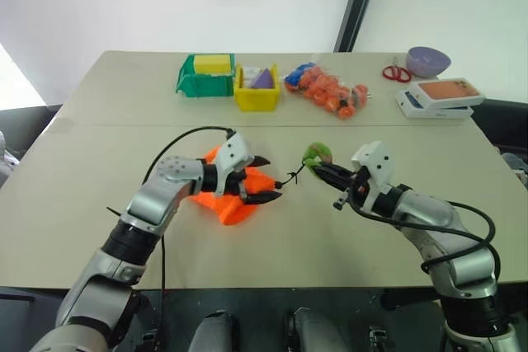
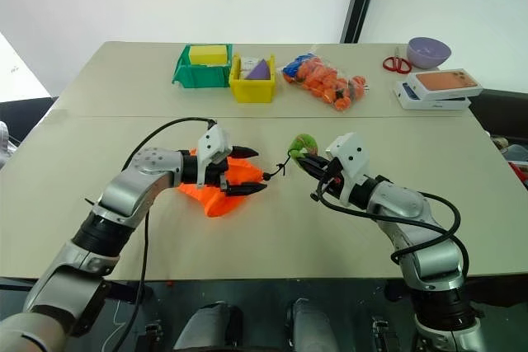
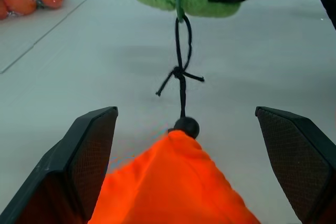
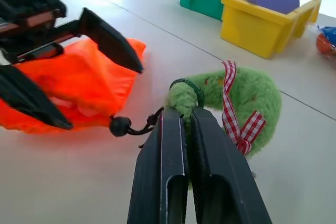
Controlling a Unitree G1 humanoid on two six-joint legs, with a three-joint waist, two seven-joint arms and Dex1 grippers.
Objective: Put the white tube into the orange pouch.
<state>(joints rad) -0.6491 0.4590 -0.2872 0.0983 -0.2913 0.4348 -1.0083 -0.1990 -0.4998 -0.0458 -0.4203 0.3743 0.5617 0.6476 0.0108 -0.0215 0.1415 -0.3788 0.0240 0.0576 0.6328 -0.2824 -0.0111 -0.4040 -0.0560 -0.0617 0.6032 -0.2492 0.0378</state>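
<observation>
Orange pouch (image 1: 233, 197) lies on bench (image 1: 99, 228), mouth toward black cord (image 3: 181, 85). Right gripper (image 4: 184, 116), jaws closed on green plush charm (image 4: 239, 95) at cord end, likely cinching the mouth. Left gripper (image 1: 260, 179), jaws wide open, straddles pouch. White tube: cannot tell where, perhaps inside pouch.

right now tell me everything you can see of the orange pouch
The orange pouch is a bright orange soft cloth bag lying crumpled on the tan table. Its mouth is gathered to a point at a black bead, from which a thin knotted black cord runs to a fuzzy green charm with a red checked ribbon. The right gripper is shut on that charm. The open left gripper straddles the pouch's gathered end.
</observation>
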